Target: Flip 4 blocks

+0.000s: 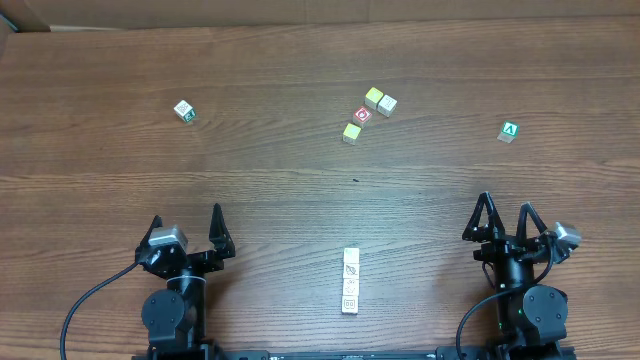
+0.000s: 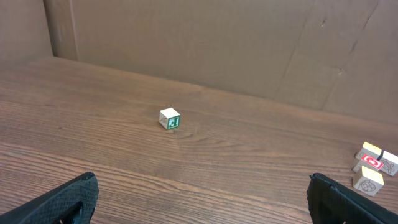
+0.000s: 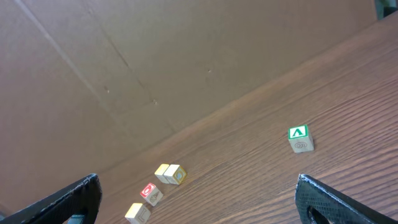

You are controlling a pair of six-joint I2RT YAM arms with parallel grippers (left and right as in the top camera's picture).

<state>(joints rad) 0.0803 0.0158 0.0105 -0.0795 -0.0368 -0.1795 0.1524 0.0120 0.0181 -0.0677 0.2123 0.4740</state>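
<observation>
**Blocks** (image 1: 350,281): four small cubes of pale natural wood, set face to face in one straight row on the near part of the table, between the two arms and nearer the right one. The row's long axis runs from the near edge towards the far edge, leaning very slightly right at its far end. The top faces are cream with faint line drawings. The farthest face looks plainer and a little yellower. Edges are square and the finish is matt.

**Table** (image 1: 300,180): brown wood-grain surface, with the grain running left to right.

**Left gripper** (image 1: 186,217): black, with its two tapered fingers (image 2: 68,202) spread wide apart and nothing between them. It stands well apart from the row.

**Right gripper** (image 1: 505,205): black, fingers likewise spread wide and holding nothing.

**Green-edged cube** (image 1: 184,110): stands alone at far left, turned at an angle to the grain.

**Green "A" cube** (image 1: 510,131): stands alone at far right, with a green letter on a white, green-edged top.

**Red-faced cube** (image 1: 362,115): sits far centre in a loose cluster with two yellow cubes (image 1: 374,97) and a tan cube (image 1: 388,104).

**Cardboard wall** (image 3: 155,56): plain brown with creases, standing behind the table's far edge.
</observation>
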